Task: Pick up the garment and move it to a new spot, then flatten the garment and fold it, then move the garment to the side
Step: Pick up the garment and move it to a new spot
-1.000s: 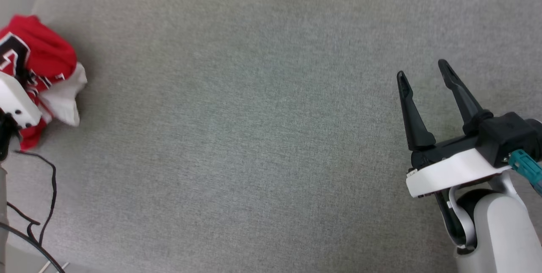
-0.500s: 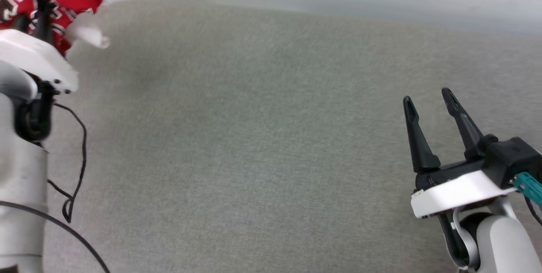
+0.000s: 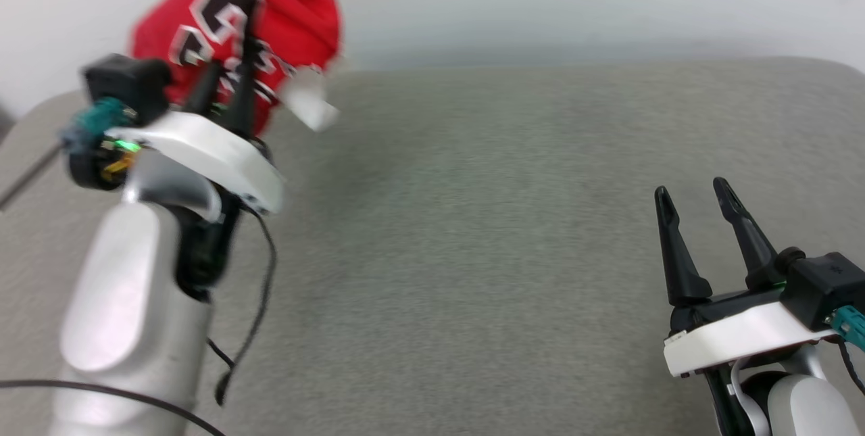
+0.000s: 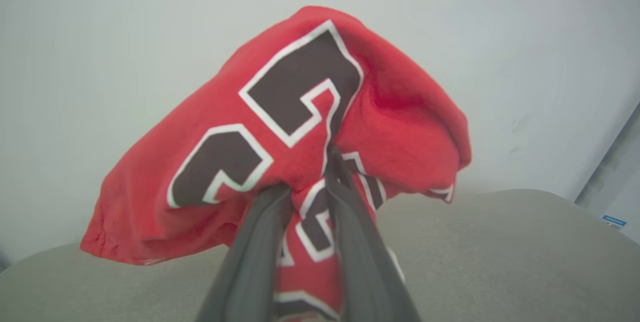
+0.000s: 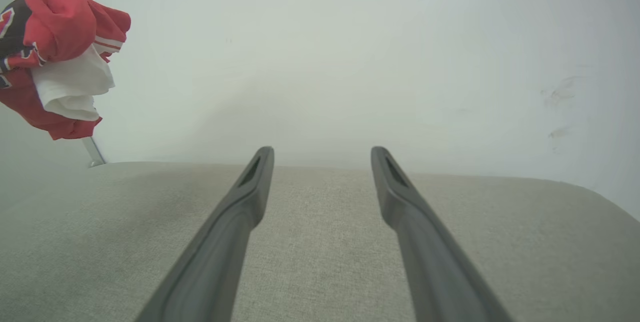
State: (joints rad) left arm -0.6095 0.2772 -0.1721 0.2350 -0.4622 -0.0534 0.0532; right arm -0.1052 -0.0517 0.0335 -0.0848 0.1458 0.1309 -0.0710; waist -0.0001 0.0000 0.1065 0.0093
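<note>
Grey fabric surface, garment now aloft in clamped left pincer, right pincer spread, empty.

The left tool is burying its fingertips in a fold of the garment, so the exact pinch point is lying out of sight. The bunched cloth is swallowing most of the lettering; only parts of the black characters are showing. In the head view, blur is smearing the garment and the left arm, and the top edge is clipping the garment. In the right wrist view the left edge is cutting through it. The right arm is running off the head view's bottom edge. A small blue label is sitting too small to read.
</note>
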